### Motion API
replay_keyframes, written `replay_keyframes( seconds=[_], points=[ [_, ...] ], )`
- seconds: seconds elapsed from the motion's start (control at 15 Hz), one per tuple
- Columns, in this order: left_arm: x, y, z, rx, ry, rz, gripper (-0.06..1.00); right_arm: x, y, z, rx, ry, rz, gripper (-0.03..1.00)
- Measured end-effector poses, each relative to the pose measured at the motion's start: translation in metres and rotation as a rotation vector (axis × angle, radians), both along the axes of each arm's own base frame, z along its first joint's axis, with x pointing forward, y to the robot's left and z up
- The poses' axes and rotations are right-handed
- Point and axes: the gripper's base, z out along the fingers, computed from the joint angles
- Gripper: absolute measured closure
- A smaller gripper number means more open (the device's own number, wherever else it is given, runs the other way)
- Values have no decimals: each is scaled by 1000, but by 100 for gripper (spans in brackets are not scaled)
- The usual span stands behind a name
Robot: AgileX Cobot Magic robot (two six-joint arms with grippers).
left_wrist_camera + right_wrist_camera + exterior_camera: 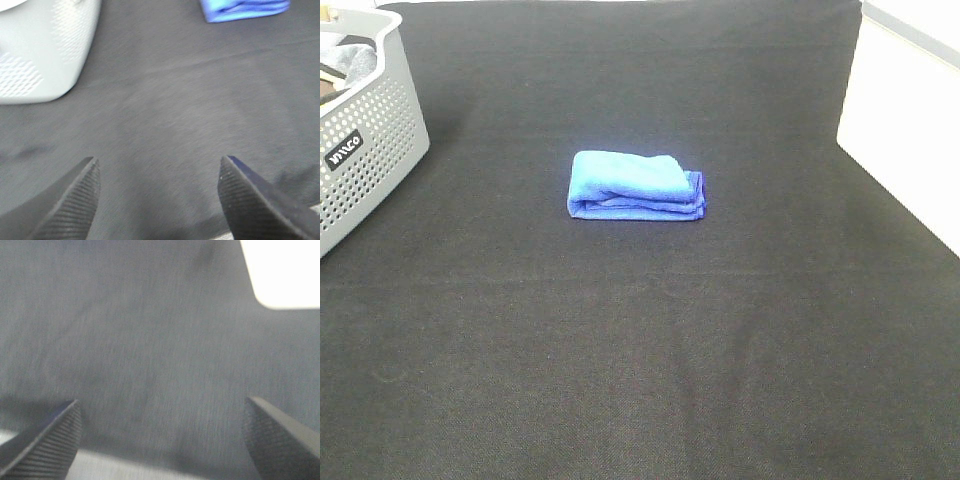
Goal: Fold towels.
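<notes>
A royal-blue towel [635,186] lies folded into a small thick bundle near the middle of the black-covered table [640,350], its darker stitched edges stacked on its right side. Neither arm shows in the exterior high view. In the left wrist view my left gripper [157,167] is open over bare black cloth, with the towel [245,10] far ahead at the frame's edge. In the right wrist view my right gripper [162,407] stands wide open above the dark cloth with nothing between its fingers; the towel is out of that view.
A grey perforated plastic basket [365,135] with dark items inside stands at the table's back left, also seen as the basket [45,50] in the left wrist view. A white box stands at the table's right edge.
</notes>
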Motion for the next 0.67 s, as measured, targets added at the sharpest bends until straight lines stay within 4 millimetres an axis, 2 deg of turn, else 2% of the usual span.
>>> replay_keyframes(
  seconds=[0.2, 0.67],
  points=[
    [2, -7, -7, 11, -11, -100, 30, -1, 0, 1, 4, -33, -2, 14],
    [2, -7, -7, 25, -15, -106, 30, 6, 0, -3, 6, -72, -10, 14]
  ],
)
